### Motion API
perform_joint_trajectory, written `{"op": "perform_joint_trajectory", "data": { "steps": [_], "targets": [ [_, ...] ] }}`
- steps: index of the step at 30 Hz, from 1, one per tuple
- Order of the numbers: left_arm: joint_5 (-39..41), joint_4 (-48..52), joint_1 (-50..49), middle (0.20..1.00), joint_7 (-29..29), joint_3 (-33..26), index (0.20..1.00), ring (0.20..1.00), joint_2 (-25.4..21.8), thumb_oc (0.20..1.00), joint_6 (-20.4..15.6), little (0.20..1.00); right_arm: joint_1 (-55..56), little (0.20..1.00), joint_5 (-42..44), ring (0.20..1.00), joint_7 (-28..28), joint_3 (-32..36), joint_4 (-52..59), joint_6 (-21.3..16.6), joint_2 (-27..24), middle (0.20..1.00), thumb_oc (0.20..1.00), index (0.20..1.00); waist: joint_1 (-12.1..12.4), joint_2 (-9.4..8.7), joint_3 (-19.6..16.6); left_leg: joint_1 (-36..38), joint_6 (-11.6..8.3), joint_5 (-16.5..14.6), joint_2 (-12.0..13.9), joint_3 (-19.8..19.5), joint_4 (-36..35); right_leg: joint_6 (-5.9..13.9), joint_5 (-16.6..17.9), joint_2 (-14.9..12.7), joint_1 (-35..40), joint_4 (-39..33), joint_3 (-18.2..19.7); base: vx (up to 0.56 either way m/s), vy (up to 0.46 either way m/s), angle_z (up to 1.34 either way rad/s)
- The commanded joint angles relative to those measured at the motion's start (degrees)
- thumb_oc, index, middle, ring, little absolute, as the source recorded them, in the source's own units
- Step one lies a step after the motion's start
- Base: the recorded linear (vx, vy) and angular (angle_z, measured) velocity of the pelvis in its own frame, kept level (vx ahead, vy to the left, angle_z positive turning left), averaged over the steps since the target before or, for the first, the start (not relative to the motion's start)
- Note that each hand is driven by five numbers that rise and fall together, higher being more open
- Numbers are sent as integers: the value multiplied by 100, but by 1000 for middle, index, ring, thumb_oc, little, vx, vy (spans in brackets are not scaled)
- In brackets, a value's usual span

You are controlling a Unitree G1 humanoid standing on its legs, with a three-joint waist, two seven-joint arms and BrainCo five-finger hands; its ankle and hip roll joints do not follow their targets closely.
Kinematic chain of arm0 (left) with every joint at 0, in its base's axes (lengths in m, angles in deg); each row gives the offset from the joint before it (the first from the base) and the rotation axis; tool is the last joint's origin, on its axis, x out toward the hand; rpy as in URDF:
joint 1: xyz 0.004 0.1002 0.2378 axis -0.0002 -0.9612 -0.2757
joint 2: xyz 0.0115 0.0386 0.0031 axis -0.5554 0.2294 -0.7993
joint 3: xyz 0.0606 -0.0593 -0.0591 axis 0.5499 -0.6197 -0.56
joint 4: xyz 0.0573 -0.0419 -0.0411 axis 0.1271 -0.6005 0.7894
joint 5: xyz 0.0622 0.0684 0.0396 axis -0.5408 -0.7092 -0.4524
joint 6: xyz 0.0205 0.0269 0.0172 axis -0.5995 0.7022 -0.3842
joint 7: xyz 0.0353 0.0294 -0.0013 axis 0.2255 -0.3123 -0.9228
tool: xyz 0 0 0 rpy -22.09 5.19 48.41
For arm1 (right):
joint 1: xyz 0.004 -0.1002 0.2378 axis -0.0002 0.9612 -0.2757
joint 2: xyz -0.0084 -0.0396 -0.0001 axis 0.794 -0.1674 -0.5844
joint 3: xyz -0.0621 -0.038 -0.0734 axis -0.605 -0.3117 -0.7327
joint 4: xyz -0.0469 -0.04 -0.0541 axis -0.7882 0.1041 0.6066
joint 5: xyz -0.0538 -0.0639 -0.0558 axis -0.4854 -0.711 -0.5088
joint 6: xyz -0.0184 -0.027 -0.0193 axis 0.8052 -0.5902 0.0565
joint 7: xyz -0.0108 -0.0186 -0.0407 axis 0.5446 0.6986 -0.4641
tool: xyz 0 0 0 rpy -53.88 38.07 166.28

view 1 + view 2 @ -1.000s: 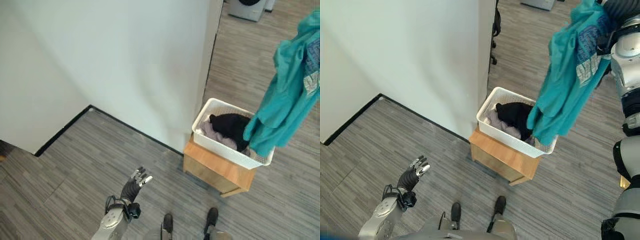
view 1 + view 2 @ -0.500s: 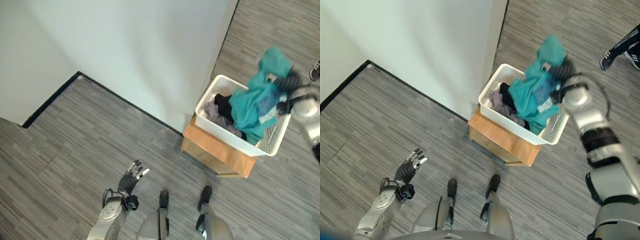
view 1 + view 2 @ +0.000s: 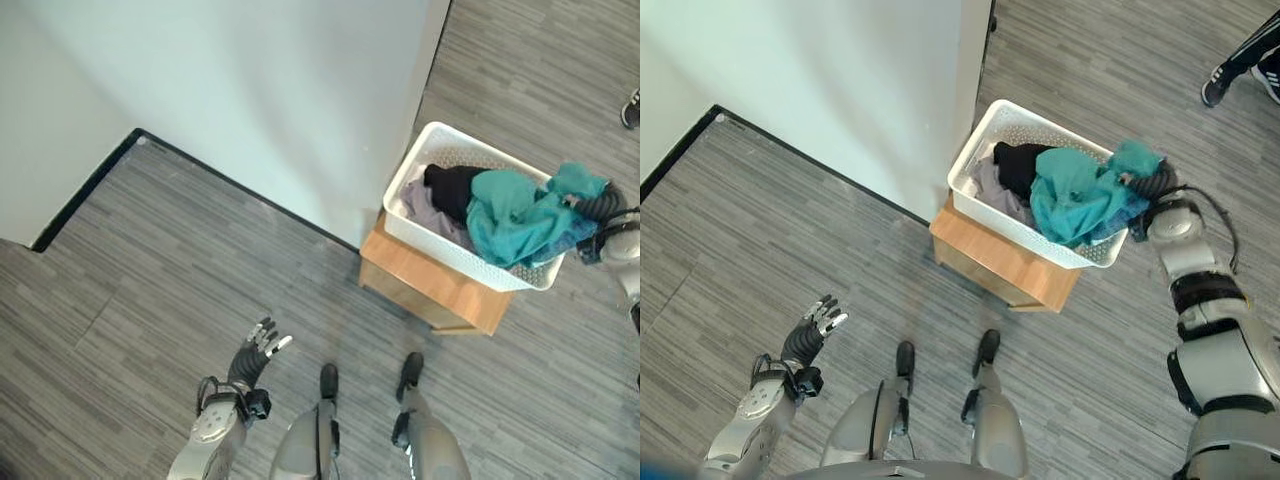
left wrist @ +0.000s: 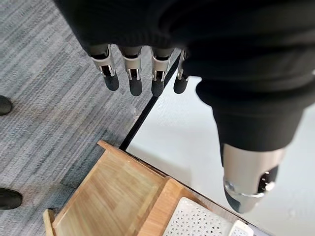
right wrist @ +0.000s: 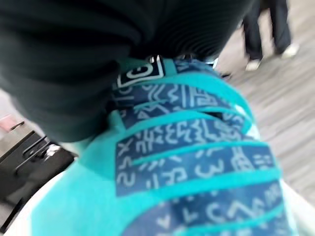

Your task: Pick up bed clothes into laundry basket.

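The right hand (image 3: 1155,190) is at the far right edge of the white laundry basket (image 3: 985,205), its dark cover pressed against a teal garment (image 3: 1075,195). In the right wrist view the teal cloth with its dark blue patterned panel (image 5: 197,167) lies right under the cover, and the fingers are buried in it, so I cannot tell whether they grip it or have let go. The teal garment lies heaped in the right half of the basket, with part of it bunched up at the rim by the hand. Beside it in the basket are a black piece of clothing (image 3: 1012,160) and a pale grey one (image 3: 990,190). The basket sits on a low wooden stand (image 3: 1005,265) set against the corner of a white wall (image 3: 840,90).

The left hand (image 3: 808,335) hangs low over the grey plank floor (image 3: 730,250), well apart from the basket, fingers straight and spread, holding nothing. A person's shoe (image 3: 1218,85) shows on the floor beyond the basket.
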Motion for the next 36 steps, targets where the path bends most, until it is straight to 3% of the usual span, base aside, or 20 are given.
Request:
{"op": "perform_joint_trajectory", "data": {
  "steps": [1,5,6,7,13,18,22,25,26,27,28,31,32,33,36],
  "targets": [
    [127,424,-74,1000,-64,61,1000,1000,-271,1000,-263,1000,-1034,200,-281,200,347,-517,-162,-91,-473,200,200,200,226,71,-105,-383,-136,504,173,-1025,-258,397,-633,68,564,138,-108,0,0,0],
    [155,363,33,1000,-167,46,1000,1000,-261,1000,-228,1000,-1851,200,-221,200,175,-994,-1057,50,-74,200,200,200,292,71,-75,-517,-127,545,176,-1083,-259,387,-598,93,441,115,-78,-1,2,1],
    [154,363,35,1000,-167,38,1000,1000,-251,1000,-228,1000,-1882,555,-214,555,169,-1018,-1081,41,-65,555,555,555,283,75,-75,-521,-127,545,176,-1082,-259,387,-597,93,436,116,-77,-2,-8,4],
    [118,319,53,1000,-141,-7,1000,1000,-271,1000,-173,1000,-2036,1000,-179,1000,-206,-1283,-1332,129,25,1000,1000,1000,312,42,-64,-558,-134,560,185,-1100,-259,381,-594,104,416,112,-83,10,-17,4],
    [123,311,137,1000,-62,-39,1000,1000,-220,1000,-116,1000,-2102,1000,-232,1000,-693,-1661,-1346,173,262,1000,1000,1000,304,-1,-33,-564,-134,555,179,-1126,-259,375,-596,118,404,114,-49,4,-1,1],
    [85,326,244,1000,110,46,1000,1000,-271,1000,-65,1000,-2183,1000,-364,1000,-1119,-1994,-1531,239,134,1000,1000,1000,287,-32,-38,-569,-144,543,168,-1132,-259,375,-590,115,401,98,-24,0,0,0],
    [76,336,340,1000,140,53,1000,1000,-255,1000,-65,1000,-2189,1000,-224,1000,-1113,-1962,-1391,196,58,1000,1000,1000,238,-61,-47,-539,-144,524,164,-1093,-259,379,-580,125,404,90,29,0,0,0],
    [66,298,397,1000,79,-66,1000,1000,-217,1000,-88,1000,-2002,1000,23,1000,-969,-1801,-514,136,-113,1000,1000,1000,136,-117,-84,-464,-151,485,173,-1005,-259,382,-586,138,431,100,103,-2,13,-10],
    [-82,328,367,1000,-57,-357,1000,1000,-67,1000,-110,1000,-606,1000,6,1000,-482,-637,2028,28,-555,1000,1000,1000,-82,-129,-145,-336,-138,407,182,-876,-259,385,-615,158,483,126,224,0,0,0],
    [-81,329,366,1000,-57,-351,1000,1000,-78,1000,-110,1000,-581,1000,2,1000,-482,-613,2041,32,-558,1000,1000,1000,-72,-137,-151,-341,-138,409,181,-874,-259,385,-613,157,477,126,227,36,15,-27],
    [-117,303,355,1000,-81,-483,1000,1000,78,1000,-128,1000,1236,1000,-60,1000,-369,853,3444,-178,-483,1000,1000,1000,-204,-96,-243,-231,-101,336,168,-848,-259,382,-678,147,561,157,262,67,-1,-25],
    [-338,330,310,1000,9,-755,1000,1000,214,1000,-52,1000,4454,1000,-361,1000,-305,3248,5090,-429,378,1000,1000,1000,-518,80,-467,41,-53,217,156,-844,-259,385,-897,77,734,336,280,92,-12,-18],
    [-341,341,295,1000,11,-701,1000,1000,182,1000,-47,1000,4612,1000,-386,1000,-322,3366,5205,-388,423,1000,1000,1000,-468,71,-489,44,-53,215,154,-853,-259,385,-906,74,739,341,272,131,-24,7],
    [-449,333,242,1000,94,-827,1000,1000,227,1000,-12,1000,5290,1000,-397,1000,-267,3803,5351,-438,1006,1000,1000,1000,-608,152,-652,196,-54,165,168,-831,-259,386,-989,60,852,383,293,112,-20,2],
    [-526,343,180,1000,132,-852,1000,1000,264,1000,18,1000,5949,1000,-160,1000,-255,4174,5560,-526,1720,1000,1000,1000,-698,230,-804,422,-58,79,189,-817,-259,395,-1126,58,1028,450,306,85,-20,-56]
  ]
}}
